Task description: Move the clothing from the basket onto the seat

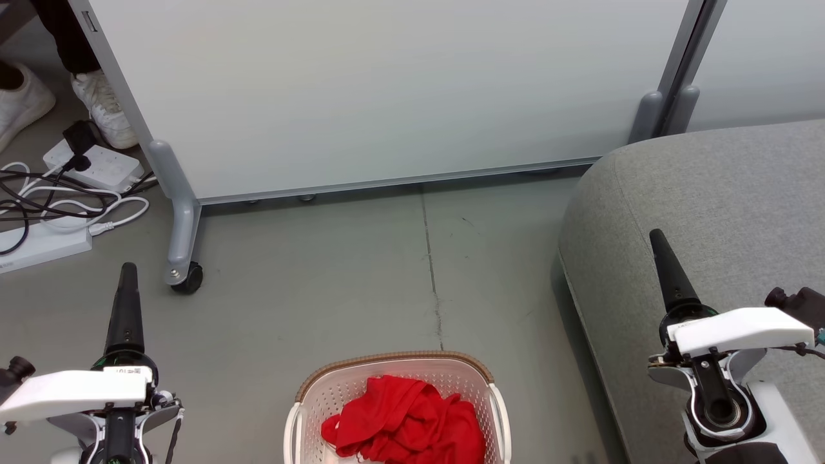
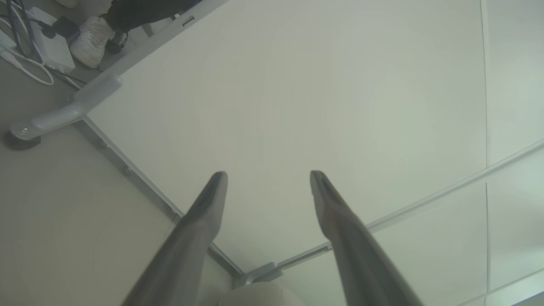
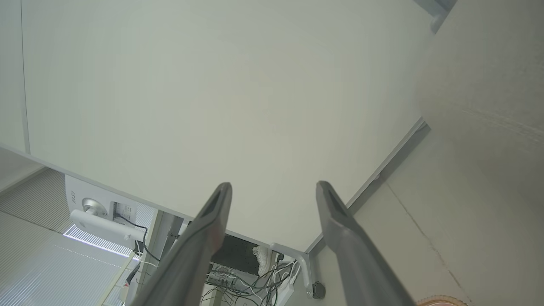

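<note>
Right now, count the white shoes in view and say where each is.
2. One shoe sits at the head view's upper-left edge, partly cut off; the other stands just right of it, beside the partition panel's left post. Others could be hidden behind the panel.

Left tool [image 2: 268,173] spread, pale partition panel [image 2: 297,106] ahead

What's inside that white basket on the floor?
A crumpled heap of bright red clothing lies in the basket. Its holed far wall shows above the heap. What lies under the clothing, and the basket's near end, cannot be seen.
</note>
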Controlling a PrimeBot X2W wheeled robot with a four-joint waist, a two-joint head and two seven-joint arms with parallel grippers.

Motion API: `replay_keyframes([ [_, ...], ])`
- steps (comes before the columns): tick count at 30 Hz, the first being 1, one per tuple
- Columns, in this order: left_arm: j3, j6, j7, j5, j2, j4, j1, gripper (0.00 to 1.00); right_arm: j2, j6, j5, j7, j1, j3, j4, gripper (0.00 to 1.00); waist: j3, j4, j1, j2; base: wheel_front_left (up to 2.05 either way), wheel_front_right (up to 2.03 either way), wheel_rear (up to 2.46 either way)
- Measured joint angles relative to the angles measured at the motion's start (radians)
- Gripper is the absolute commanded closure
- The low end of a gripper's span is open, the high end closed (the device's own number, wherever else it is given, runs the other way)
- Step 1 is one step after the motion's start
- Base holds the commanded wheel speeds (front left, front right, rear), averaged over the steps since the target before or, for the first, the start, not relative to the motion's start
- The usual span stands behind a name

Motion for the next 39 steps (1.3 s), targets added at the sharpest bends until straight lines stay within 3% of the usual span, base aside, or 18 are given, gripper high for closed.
replay_keyframes([
  [12, -0.090, 0.035, -0.046, 0.297, 0.056, -0.039, 0.022, 0.00, -0.002, 0.000, -0.289, -0.039, 0.024, -0.011, -0.044, 0.00, -0.006, -0.001, 0.0000, 0.0000, 0.00, 0.00, 0.00],
  [25, -0.169, 0.066, -0.091, 0.497, 0.094, -0.079, 0.065, 0.00, 0.001, 0.000, -0.534, -0.077, 0.061, -0.008, -0.082, 0.00, -0.014, -0.001, 0.0000, 0.0000, 0.00, 0.00, 0.00],
  [26, -0.206, 0.088, -0.123, 0.600, 0.104, -0.085, 0.083, 0.00, 0.005, 0.000, -0.679, -0.101, 0.090, -0.006, -0.088, 0.00, -0.018, 0.004, 0.0000, 0.0000, 0.00, 0.00, 0.00],
  [39, -0.224, 0.110, -0.156, 0.689, 0.109, -0.071, 0.088, 0.00, 0.011, 0.001, -0.818, -0.132, 0.118, -0.021, -0.086, 0.00, -0.025, 0.012, 0.0000, 0.0000, 0.00, 0.00, 0.00],
])
